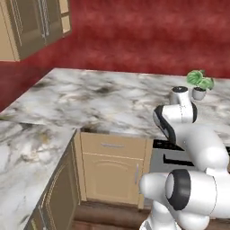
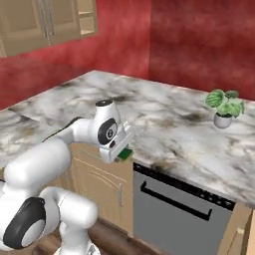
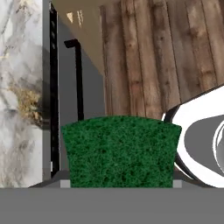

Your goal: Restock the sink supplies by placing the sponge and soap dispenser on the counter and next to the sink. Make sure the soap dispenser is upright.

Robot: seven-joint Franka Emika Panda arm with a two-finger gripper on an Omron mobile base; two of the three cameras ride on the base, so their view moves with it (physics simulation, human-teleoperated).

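a: what does the pincer (image 2: 124, 155) hold?
b: it pinches the sponge (image 3: 120, 151); from the right base only a green sliver of it pokes out under the hand, and the fingertips are hidden.
a: where is it?
b: just off the counter (image 2: 164, 124) front edge, above the dishwasher (image 2: 172, 211), over the wooden floor (image 3: 153, 52).
a: the arm?
b: folded, elbow raised, hand pointing down. a potted plant (image 2: 225, 108) stands near the counter's back edge.
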